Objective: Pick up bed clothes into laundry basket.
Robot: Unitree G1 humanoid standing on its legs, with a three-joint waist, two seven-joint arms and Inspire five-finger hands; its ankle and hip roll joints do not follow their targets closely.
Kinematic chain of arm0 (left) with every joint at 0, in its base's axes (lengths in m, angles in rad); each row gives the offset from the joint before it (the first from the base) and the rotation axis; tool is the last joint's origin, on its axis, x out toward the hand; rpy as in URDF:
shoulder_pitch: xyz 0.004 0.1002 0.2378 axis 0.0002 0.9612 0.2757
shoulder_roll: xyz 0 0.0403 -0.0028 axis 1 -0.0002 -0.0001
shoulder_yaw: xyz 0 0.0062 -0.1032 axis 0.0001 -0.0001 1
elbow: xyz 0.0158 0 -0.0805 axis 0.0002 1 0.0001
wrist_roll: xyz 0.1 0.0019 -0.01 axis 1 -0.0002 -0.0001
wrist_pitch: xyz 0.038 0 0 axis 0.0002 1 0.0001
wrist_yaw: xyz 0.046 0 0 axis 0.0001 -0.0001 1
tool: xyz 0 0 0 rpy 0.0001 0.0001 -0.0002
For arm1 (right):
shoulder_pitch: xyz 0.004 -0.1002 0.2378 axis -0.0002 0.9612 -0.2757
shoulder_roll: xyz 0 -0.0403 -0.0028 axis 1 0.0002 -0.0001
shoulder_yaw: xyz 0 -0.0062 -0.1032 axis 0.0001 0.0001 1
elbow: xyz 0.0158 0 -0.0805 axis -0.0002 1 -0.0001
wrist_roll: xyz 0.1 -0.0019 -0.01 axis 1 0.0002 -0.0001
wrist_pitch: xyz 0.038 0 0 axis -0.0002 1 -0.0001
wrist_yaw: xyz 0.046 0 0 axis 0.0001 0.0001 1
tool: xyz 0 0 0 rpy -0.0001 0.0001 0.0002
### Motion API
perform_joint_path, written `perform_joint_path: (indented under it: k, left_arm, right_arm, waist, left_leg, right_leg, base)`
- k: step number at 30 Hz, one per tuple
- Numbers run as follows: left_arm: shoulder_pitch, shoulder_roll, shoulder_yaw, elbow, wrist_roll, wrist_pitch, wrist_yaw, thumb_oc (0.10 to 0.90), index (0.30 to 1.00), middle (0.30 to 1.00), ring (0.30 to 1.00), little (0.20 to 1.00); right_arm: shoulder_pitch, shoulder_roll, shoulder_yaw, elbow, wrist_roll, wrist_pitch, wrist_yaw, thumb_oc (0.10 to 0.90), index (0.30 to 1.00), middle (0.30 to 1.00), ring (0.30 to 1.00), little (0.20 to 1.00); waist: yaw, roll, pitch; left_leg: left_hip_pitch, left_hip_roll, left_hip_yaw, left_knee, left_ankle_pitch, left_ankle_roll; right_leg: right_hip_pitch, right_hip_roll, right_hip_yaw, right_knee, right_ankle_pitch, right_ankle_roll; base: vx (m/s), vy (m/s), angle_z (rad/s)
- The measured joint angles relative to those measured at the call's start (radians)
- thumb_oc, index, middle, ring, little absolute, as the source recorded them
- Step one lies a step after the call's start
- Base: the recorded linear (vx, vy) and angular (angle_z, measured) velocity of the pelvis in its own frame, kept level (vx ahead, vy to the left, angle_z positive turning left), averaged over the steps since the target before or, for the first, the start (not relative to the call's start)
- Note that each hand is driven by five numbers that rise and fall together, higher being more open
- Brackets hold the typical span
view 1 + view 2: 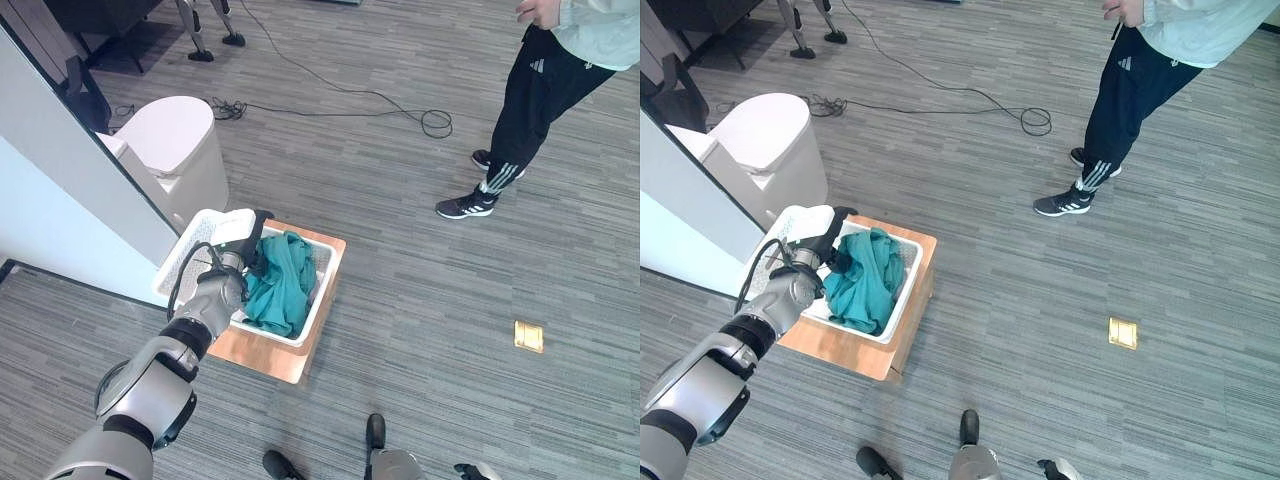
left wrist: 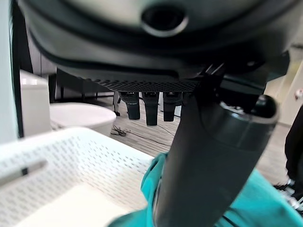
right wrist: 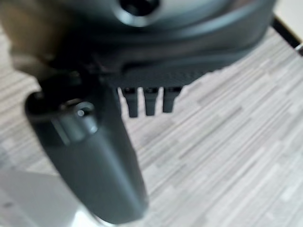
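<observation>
Left of centre in the head views: white laundry basket (image 1: pixel 323 262) with perforated walls, sitting on a low wooden platform (image 1: pixel 290 358) on the grey plank floor (image 1: pixel 420 300). Inside the basket, a bunched teal garment (image 1: pixel 282 283), heaped toward the basket's right half and draped up against the right wall; pale bare basket bottom visible in the left wrist view beside the cloth. Reaching up from the lower left of the frame, the left hand (image 1: pixel 243 243), poised over the basket's upper left part, just beside the teal cloth. In the left wrist view, fingers (image 2: pixel 151 108) straight and extended past the palm, thumb standing apart in front, nothing clasped; teal cloth (image 2: pixel 265 203) directly beneath the thumb, contact not discernible. Right hand (image 3: pixel 99 165) seen in its own wrist view over bare floor, fingers (image 3: pixel 149 102) straight, relaxed, empty. Upper left of the frame: a white toilet with its lid closed beside a pale panel. Upper right: a person (image 1: pixel 535 100) standing in dark trousers and dark trainers, well apart from the basket. On the floor at right of centre, a small yellow plate (image 1: pixel 528 336); a thin black cord (image 1: pixel 380 100) trailing across the top.
</observation>
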Motion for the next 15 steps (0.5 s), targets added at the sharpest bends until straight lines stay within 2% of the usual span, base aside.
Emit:
perform_joint_path:
  k: [6, 11, 13, 14, 15]
  left_arm:
    - [-0.005, 0.014, -0.011, -0.008, 0.104, 0.004, 0.009, 0.8, 0.9, 0.9, 0.9, 0.9]
    - [-0.01, 0.09, -0.012, -0.028, 0.151, 0.021, 0.015, 0.8, 0.9, 0.9, 0.9, 0.9]
    - [-0.007, 0.131, 0.002, -0.109, 0.149, 0.023, 0.015, 0.8, 0.9, 0.9, 0.9, 0.9]
    - [0.018, 0.194, 0.063, -0.29, 0.138, 0.024, 0.019, 0.8, 0.9, 0.9, 0.9, 0.9]
    - [0.021, 0.217, 0.09, -0.381, 0.132, 0.021, 0.048, 0.8, 0.9, 0.9, 0.9, 0.9]
  right_arm:
    - [-0.008, 0.002, 0.013, 0.002, 0.014, -0.008, 0.022, 0.8, 0.9, 0.9, 0.9, 0.9]
    - [-0.041, -0.001, 0.011, 0.039, 0.013, -0.011, 0.024, 0.8, 0.9, 0.9, 0.9, 0.9]
    - [-0.05, -0.016, 0.011, 0.039, 0.009, 0.005, 0.03, 0.8, 0.9, 0.9, 0.9, 0.9]
    - [-0.074, -0.048, 0.01, 0.027, 0.001, 0.02, 0.031, 0.8, 0.9, 0.9, 0.9, 0.9]
    - [-0.083, -0.072, 0.008, 0.013, -0.005, 0.021, 0.022, 0.8, 0.9, 0.9, 0.9, 0.9]
  waist:
    - [0.025, 0.001, 0.002]
    - [0.042, 0.001, 0.002]
    - [0.057, 0.0, 0.002]
    - [0.077, -0.005, 0.006]
    - [0.086, -0.009, 0.008]
  left_leg:
    - [0.014, 0.0, -0.023, 0.0, 0.0, 0.0]
    - [0.029, 0.0, -0.026, -0.001, 0.0, 0.0]
    - [0.03, 0.0, -0.028, -0.001, 0.0, 0.0]
    - [0.028, 0.0, -0.029, -0.001, 0.0, 0.0]
    - [0.031, 0.0, -0.033, 0.001, 0.001, 0.0]
  right_leg:
    - [0.028, -0.001, -0.024, 0.0, 0.0, 0.0]
    - [0.045, -0.001, -0.027, -0.001, 0.0, 0.0]
    - [0.048, -0.001, -0.029, 0.0, 0.0, 0.0]
    - [0.048, -0.001, -0.031, 0.0, 0.001, 0.0]
    - [0.055, -0.001, -0.037, 0.0, 0.001, 0.0]
  base:
    - [0.0, -0.017, 0.11]
    - [0.0, -0.002, 0.01]
    - [0.01, 0.004, 0.02]
    - [0.01, 0.002, 0.11]
    - [0.01, -0.003, 0.16]
